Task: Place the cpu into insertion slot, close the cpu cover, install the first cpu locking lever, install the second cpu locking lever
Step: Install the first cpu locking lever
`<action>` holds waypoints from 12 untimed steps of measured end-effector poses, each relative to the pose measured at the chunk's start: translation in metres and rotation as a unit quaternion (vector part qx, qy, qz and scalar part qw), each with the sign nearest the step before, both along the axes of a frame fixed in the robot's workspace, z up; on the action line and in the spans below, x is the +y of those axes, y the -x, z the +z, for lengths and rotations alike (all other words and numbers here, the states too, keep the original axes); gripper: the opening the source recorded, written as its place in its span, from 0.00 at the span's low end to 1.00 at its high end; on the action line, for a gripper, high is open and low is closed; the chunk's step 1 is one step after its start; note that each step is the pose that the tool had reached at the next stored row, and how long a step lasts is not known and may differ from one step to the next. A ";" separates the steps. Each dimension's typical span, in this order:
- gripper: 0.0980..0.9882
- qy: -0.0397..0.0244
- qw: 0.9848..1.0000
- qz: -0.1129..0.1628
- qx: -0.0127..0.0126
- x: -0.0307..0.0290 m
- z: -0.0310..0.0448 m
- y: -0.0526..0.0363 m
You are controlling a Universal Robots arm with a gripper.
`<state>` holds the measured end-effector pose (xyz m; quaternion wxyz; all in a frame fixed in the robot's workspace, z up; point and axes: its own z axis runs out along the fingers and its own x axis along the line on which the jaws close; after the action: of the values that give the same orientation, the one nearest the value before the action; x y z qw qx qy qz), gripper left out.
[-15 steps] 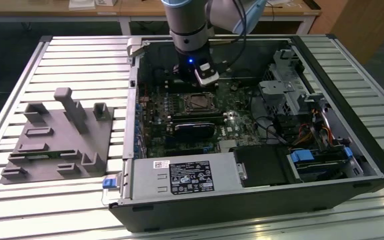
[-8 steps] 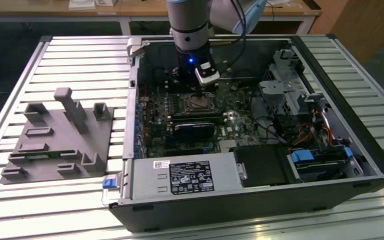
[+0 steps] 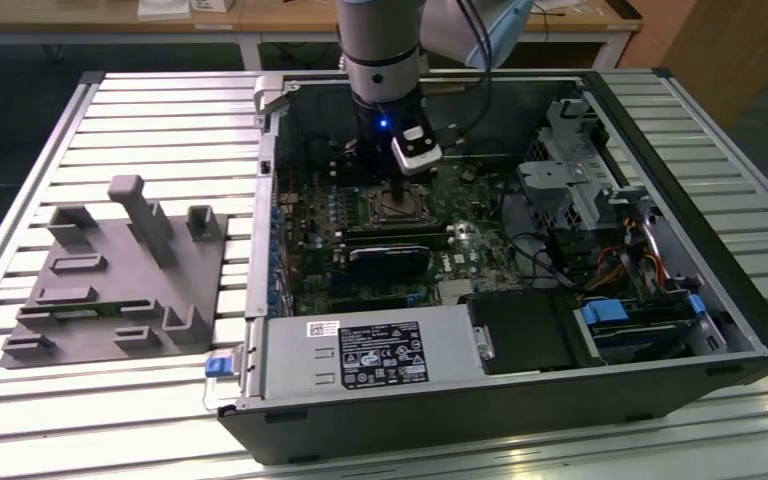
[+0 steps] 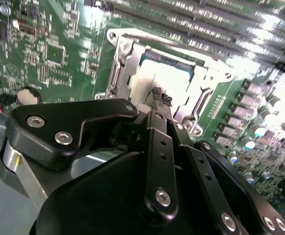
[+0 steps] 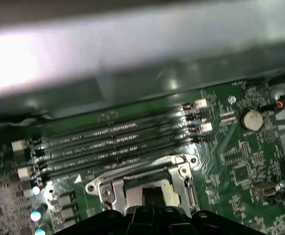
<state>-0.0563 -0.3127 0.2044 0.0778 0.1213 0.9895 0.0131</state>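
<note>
My gripper reaches down into the open computer case and hangs right over the insertion slot on the green motherboard. In the second wrist view its black fingertips are pressed together just above the cpu, whose pale face lies in the socket. The cpu cover, a silvery frame, lies around that face and looks flat. In the first wrist view the gripper sits shut at the cover's near edge. I can make out the locking levers.
Long memory slots run beside the socket, and a coin battery sits further off. A black card, the power supply and a drive cage crowd the case. A grey fixture stands at the exterior view's left.
</note>
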 end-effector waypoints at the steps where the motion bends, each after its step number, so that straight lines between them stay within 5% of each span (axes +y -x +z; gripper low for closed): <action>1: 0.01 0.001 1.000 0.000 0.000 -0.0014 0.0000 0.0000; 12: 0.01 0.010 1.000 0.000 0.000 -0.0118 -0.0004 -0.0003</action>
<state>-0.0560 -0.3245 0.2040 0.0789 0.1206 0.9896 0.0032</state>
